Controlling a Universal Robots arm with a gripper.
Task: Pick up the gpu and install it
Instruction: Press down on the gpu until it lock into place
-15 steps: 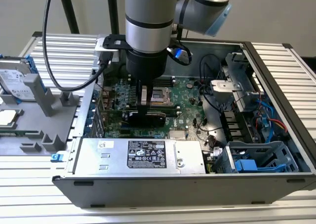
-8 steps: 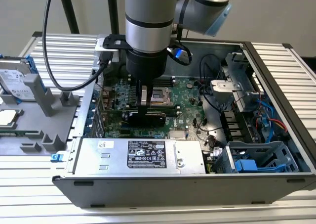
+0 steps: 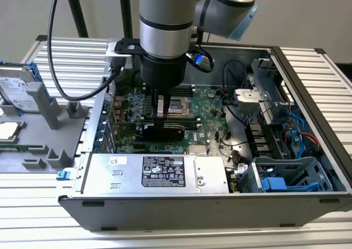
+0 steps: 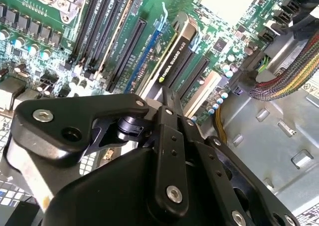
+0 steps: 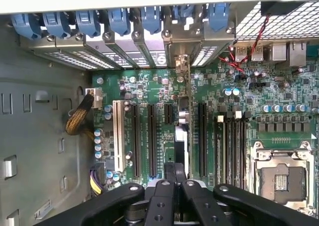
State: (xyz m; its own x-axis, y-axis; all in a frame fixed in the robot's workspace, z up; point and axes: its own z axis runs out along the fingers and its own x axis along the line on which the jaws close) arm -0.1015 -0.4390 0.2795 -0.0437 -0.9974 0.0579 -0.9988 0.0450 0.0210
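The gpu [image 3: 165, 131] stands on edge on the green motherboard [image 3: 212, 103] inside the open computer case, its black shroud facing the exterior camera. My gripper [image 3: 160, 112] comes straight down onto its upper edge and is shut on it. In both wrist views the gpu [image 4: 174, 61] [image 5: 180, 128] runs edge-on along an expansion slot, among the other long black slots. Its silver bracket end [image 5: 180, 62] sits at the case's rear slot openings. The gripper [image 4: 168, 99] [image 5: 175, 170] pinches the card's thin edge.
A silver power supply [image 3: 159, 172] lies along the case's front wall. The CPU socket [image 3: 179, 105] is just behind the gripper. Cables and a blue drive cage [image 3: 286, 177] fill the exterior view's right. A hard drive [image 3: 16, 87] and a grey fixture [image 3: 49, 128] sit outside at the left.
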